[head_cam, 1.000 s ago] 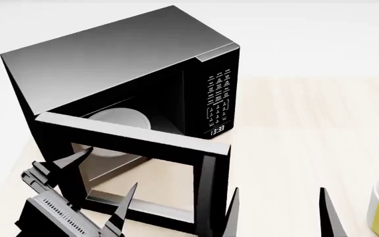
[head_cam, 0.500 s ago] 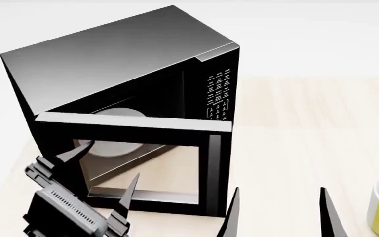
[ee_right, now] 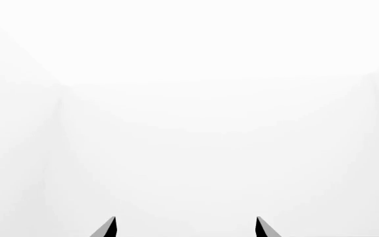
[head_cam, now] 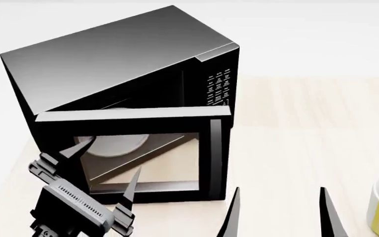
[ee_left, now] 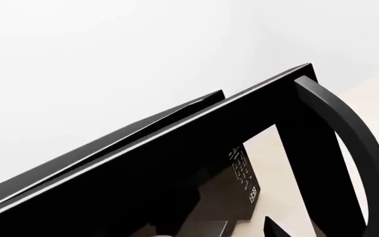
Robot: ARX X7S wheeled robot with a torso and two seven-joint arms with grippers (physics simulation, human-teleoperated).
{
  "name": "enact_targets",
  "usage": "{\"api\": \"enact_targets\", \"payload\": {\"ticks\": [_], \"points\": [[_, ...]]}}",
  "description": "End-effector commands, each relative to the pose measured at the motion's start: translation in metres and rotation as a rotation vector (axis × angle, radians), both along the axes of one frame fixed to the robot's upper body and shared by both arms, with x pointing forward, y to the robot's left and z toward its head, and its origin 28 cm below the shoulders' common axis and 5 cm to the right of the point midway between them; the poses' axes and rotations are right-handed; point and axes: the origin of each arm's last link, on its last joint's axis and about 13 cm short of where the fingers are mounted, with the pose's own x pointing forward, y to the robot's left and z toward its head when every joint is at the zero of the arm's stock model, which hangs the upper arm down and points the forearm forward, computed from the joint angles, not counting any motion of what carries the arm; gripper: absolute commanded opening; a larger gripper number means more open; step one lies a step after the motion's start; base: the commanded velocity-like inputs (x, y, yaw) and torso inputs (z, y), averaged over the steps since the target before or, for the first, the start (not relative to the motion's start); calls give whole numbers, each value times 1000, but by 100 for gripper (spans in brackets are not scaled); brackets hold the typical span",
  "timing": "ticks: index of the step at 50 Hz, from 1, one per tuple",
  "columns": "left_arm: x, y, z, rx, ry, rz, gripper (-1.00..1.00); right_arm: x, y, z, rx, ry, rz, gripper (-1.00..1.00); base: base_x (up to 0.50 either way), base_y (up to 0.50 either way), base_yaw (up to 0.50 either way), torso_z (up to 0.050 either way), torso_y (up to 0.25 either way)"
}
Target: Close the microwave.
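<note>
The microwave [head_cam: 130,74] near the table's [head_cam: 295,128] far left corner is heavy; its rigid hinged door [head_cam: 133,153] takes a push on the frame; left gripper [head_cam: 104,170] spread, empty; right gripper [head_cam: 278,207] likewise.

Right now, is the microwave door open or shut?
Open: the door stands swung out from the microwave, with the turntable plate visible through its glass.

Pale wooden table [head_cam: 308,128] (evenly lit) — white backdrop.
</note>
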Motion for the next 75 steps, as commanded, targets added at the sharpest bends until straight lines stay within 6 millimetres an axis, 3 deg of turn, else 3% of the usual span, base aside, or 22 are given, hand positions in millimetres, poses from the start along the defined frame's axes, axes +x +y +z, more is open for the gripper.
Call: {"api": "enact_targets", "payload": {"ticks": [1,75], "points": [[10,5,11,-63,-48,83,100,1,-1,0,-5,-3,-3,100,0,0,0,0,0],[33,-12,14,-115,-90,196,100,0,-1,0,-5,1,3,100,0,0,0,0,1]]}}
